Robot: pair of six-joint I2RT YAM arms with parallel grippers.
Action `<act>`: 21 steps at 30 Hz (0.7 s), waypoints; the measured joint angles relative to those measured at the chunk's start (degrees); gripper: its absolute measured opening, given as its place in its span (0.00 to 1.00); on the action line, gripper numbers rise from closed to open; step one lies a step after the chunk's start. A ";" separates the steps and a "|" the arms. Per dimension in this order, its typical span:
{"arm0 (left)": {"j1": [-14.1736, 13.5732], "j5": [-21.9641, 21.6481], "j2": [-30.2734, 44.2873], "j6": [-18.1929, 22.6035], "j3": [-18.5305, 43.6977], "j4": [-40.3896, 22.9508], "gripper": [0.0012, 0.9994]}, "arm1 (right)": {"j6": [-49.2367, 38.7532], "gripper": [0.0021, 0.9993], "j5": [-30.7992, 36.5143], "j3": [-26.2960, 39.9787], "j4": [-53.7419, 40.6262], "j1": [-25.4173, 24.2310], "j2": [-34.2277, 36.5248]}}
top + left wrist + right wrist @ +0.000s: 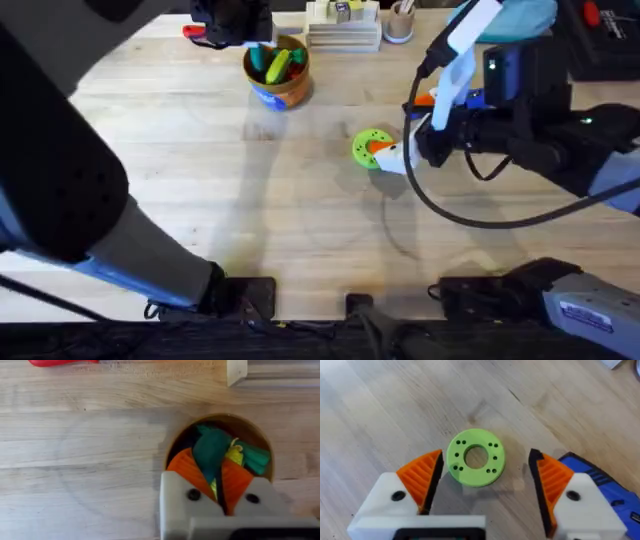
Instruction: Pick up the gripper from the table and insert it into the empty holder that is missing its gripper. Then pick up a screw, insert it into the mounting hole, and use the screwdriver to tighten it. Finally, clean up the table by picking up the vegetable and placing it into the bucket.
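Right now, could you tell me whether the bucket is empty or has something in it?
It has something in it: the bucket stands upright with green and yellow vegetable pieces visible inside, and the left tool is right over its opening.

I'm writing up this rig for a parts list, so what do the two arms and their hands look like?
Both hands have white plastic finger bases with orange ribbed pads and a dark screw head in each base: the right hand and the left hand. The arms are black with light blue-grey sections. A black cable loops beside the right arm, and a white printed label sits near its base.
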 joint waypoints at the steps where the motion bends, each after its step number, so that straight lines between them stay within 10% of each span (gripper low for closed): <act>1: 0.00 -0.19 0.46 -0.01 0.00 -0.10 0.12 | 0.00 0.99 0.00 0.00 0.05 0.00 0.00; 10: 0.00 -0.98 0.97 0.42 0.00 1.63 0.97 | 0.67 0.99 0.04 0.00 0.98 0.00 0.00; 21: 0.00 -2.17 -2.00 2.94 0.00 -0.13 0.99 | 11.89 0.99 0.05 9.05 -11.70 -2.26 -2.49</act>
